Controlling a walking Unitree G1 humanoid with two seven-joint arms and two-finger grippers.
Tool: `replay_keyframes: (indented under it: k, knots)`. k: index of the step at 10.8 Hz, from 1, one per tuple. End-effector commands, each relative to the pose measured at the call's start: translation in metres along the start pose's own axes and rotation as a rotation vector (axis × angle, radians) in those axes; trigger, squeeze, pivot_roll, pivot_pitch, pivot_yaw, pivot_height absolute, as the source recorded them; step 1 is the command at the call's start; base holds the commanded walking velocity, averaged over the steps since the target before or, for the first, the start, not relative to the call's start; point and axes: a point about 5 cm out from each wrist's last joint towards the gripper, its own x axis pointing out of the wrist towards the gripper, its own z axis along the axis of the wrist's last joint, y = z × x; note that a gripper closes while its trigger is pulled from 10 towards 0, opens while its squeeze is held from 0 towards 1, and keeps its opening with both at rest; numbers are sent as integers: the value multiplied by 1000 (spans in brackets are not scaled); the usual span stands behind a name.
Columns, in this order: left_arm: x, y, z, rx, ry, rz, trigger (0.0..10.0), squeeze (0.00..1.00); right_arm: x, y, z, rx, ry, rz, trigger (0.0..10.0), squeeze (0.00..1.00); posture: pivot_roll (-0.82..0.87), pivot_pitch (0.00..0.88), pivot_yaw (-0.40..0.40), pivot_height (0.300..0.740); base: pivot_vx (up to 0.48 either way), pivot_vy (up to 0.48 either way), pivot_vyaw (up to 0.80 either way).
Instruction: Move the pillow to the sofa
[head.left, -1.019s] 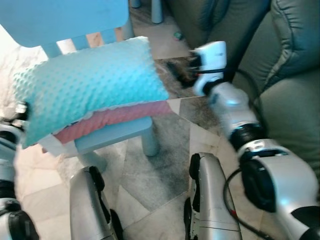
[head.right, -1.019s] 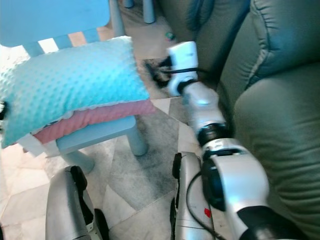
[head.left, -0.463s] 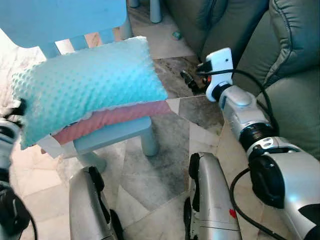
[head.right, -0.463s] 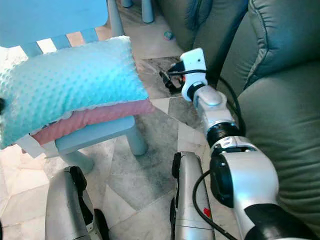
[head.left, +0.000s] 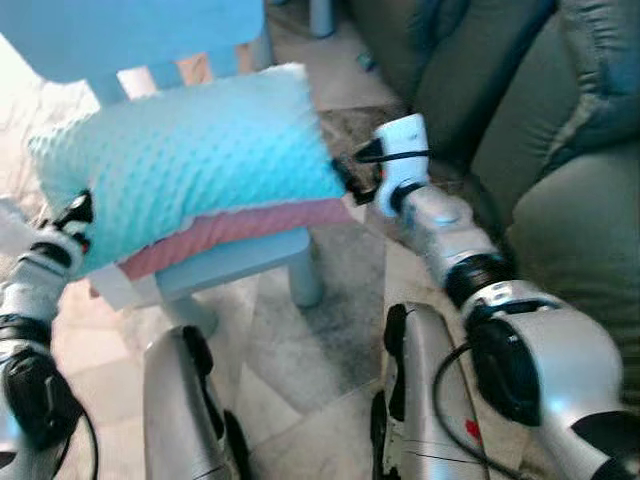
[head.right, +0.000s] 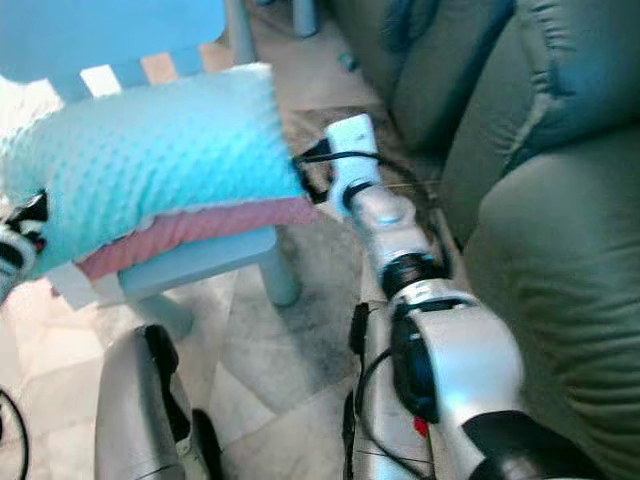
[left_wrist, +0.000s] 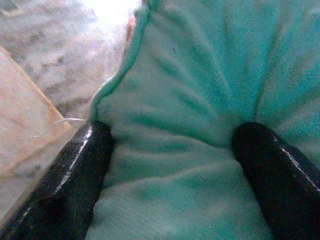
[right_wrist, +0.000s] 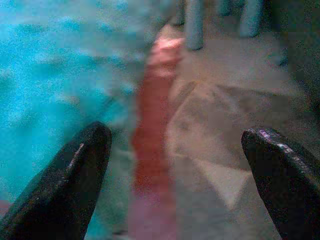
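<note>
A turquoise dimpled pillow (head.left: 190, 160) lies on a small light-blue chair (head.left: 230, 265), with a pink layer (head.left: 240, 225) under it. My left gripper (head.left: 76, 212) is at the pillow's left end. In the left wrist view its fingers (left_wrist: 75, 175) stand open with the pillow's fabric (left_wrist: 200, 100) bulging between them. My right gripper (head.left: 347, 178) is at the pillow's right end, open. In the right wrist view its fingers (right_wrist: 65, 180) straddle the pillow's edge (right_wrist: 60, 65) and the floor beside it. The green sofa (head.left: 570, 200) stands to the right.
The chair's blue backrest (head.left: 130, 30) rises behind the pillow. Marble tiles (head.left: 330, 310) run between chair and sofa, and my own legs (head.left: 190, 410) show below. More blue chair legs (right_wrist: 195, 22) stand farther off.
My right gripper has come down at the pillow's right end. My left gripper has come up against the pillow's left end. The pillow has stayed on the chair.
</note>
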Motion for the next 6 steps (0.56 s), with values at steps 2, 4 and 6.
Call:
replay_keyframes:
  k: [2, 4, 6]
  knots:
    - [3, -9, -12, -55, 55, -42, 10000, 0, 6, 26, -6, 118, 30, 57, 10000, 0, 41, 359, 6, 436, 0, 0, 0]
    - [7, -21, -17, -83, 82, -95, 10000, 0, 10, 49, -6, 144, 32, 130, 10000, 0, 45, 361, 4, 436, 0, 0, 0]
    - [11, -42, -29, -112, 118, -171, 3333, 0, 13, 76, -5, 198, 21, 220, 5176, 0, 45, 358, 5, 436, 0, 0, 0]
